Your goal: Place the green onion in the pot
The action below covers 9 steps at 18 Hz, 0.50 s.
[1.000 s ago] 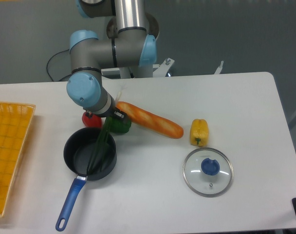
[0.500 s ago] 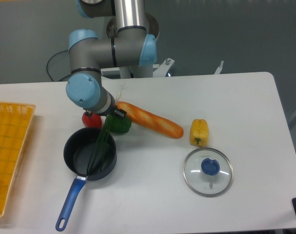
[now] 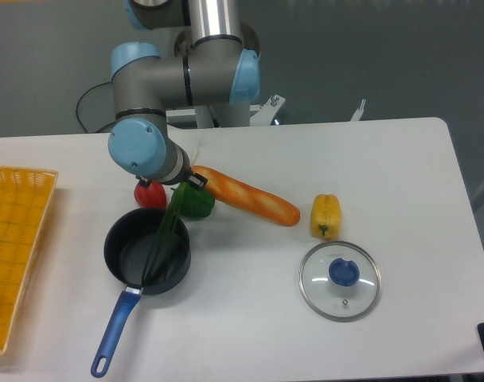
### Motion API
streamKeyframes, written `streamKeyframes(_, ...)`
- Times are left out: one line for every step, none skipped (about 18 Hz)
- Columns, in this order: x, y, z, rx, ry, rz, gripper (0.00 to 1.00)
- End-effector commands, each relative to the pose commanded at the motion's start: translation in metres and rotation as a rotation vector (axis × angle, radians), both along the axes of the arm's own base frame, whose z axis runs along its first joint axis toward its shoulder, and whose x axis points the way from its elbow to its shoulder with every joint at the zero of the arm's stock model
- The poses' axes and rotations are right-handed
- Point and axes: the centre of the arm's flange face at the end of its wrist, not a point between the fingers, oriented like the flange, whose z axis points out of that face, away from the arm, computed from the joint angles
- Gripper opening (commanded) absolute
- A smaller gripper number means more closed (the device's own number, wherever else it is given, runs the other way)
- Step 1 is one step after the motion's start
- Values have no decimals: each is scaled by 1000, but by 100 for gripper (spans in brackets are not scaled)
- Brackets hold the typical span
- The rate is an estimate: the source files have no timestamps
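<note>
Thin dark green onion stalk (image 3: pixel 164 240) — slants from the end effector (image 3: pixel 182 185) down into the round black blue-handled pot (image 3: pixel 146 253); end effector's fingers hidden, grip indeterminable.

Single arm reaching down from the rear mount, grey links with pale blue joint caps. Elbow folded left, wrist angled down toward the table's left-centre. Gripper (image 3: pixel 178 185) mostly hidden beneath the round blue wrist cap; fingers barely visible, jaw spacing impossible to judge from this overhead view.
</note>
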Motion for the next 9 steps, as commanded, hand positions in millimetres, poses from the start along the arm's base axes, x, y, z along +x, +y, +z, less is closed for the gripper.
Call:
streamKeyframes(1, 0, 0, 1, 1, -2, 26)
streamKeyframes(0, 0, 0, 2, 0, -3, 38)
streamKeyframes(-2, 0, 2, 6, 0, -1, 49)
streamKeyframes(-2, 0, 2, 8, 1, 3, 57)
streamKeyframes(-2, 1, 2, 9, 3, 2, 77)
streamKeyframes(-2, 1, 1, 8, 5, 5, 96)
streamKeyframes(-3, 1, 2, 10, 7, 13, 99)
streamKeyframes(-2, 1, 1, 8, 11, 19, 100)
streamKeyframes(-2, 1, 1, 8, 16, 35, 100)
